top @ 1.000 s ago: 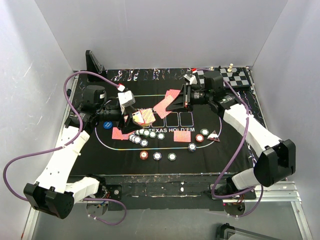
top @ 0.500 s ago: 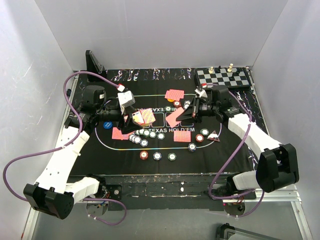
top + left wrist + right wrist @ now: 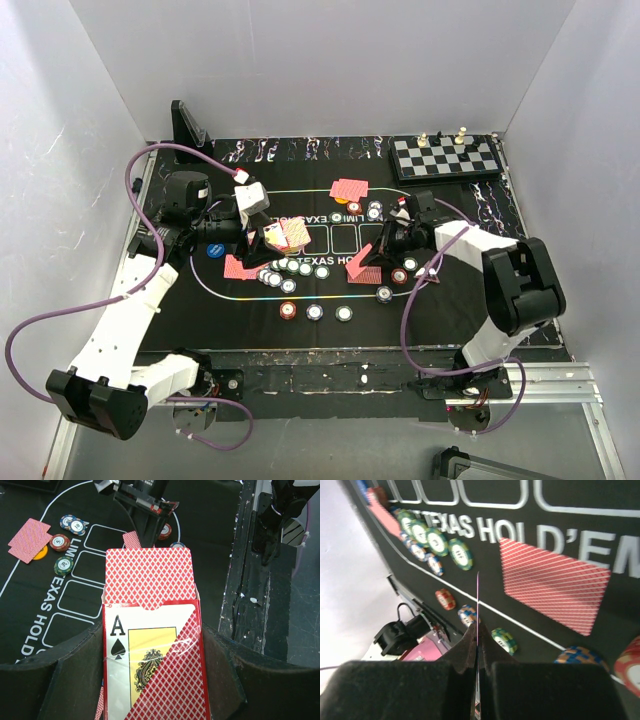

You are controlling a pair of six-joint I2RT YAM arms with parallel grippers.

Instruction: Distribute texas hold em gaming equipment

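Note:
My left gripper (image 3: 262,232) is shut on a card box (image 3: 150,675) printed with an ace of spades. A red-backed card (image 3: 148,575) sticks out of its top. My right gripper (image 3: 380,250) is shut on one red-backed card (image 3: 478,597), seen edge-on, low over the mat. Beside it a card (image 3: 555,590) lies face down on the black mat (image 3: 450,300). More cards lie at the far side (image 3: 348,188) and the left (image 3: 240,267). Chips sit in a row (image 3: 292,267), along the near line (image 3: 315,312) and near my right gripper (image 3: 400,275).
A chessboard (image 3: 445,155) with pieces stands at the back right. A black stand (image 3: 188,125) is at the back left. A blue button disc (image 3: 214,250) lies under my left arm. A white and red triangular marker (image 3: 428,270) lies right of the chips.
My right arm has swung from the far side toward the near side, carrying its card down to just above the face-down card. My left gripper has held still.

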